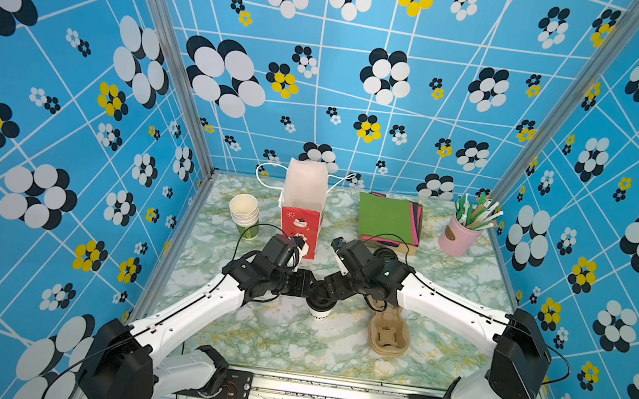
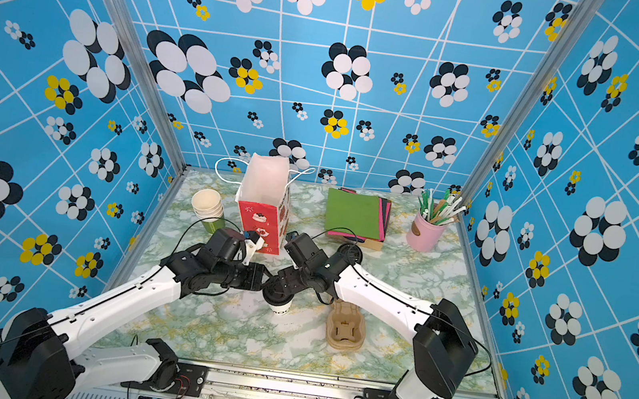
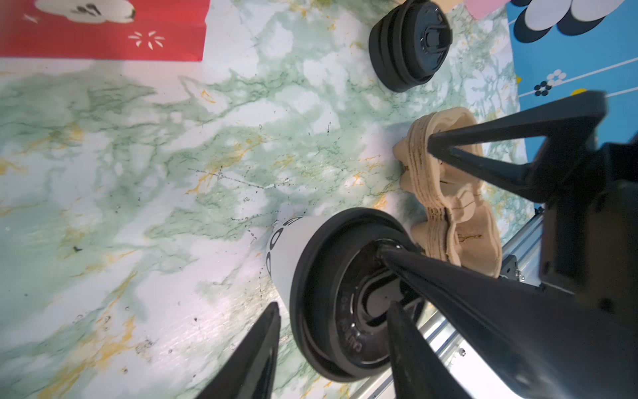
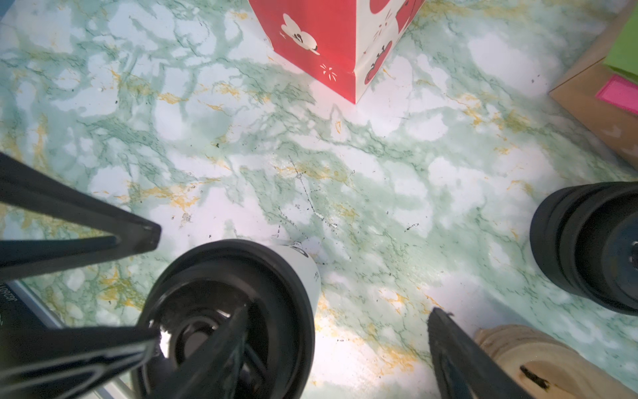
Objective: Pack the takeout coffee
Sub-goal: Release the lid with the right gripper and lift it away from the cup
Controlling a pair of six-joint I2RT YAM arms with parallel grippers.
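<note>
The takeout coffee [image 1: 319,313] [image 2: 281,308], a white paper cup with dark lettering and a black sip lid, stands upright mid-table in both top views. Both grippers hang just over its lid. My left gripper [image 3: 334,305] is open: one finger lies over the lid's middle, the other outside the rim, with a gap to the cup [image 3: 293,248]. My right gripper [image 4: 340,311] is open wide. One of its fingers rests across the lid [image 4: 276,276] and the other stands off over bare table. The red-and-white paper bag [image 1: 302,206] stands open behind the cup.
A stack of lidless cups [image 1: 245,211] stands left of the bag. The stack of black lids [image 1: 384,255] and brown cup carriers [image 1: 388,331] lie to the right. Coloured napkins [image 1: 386,218] and a pink holder of stirrers [image 1: 457,235] are at the back right.
</note>
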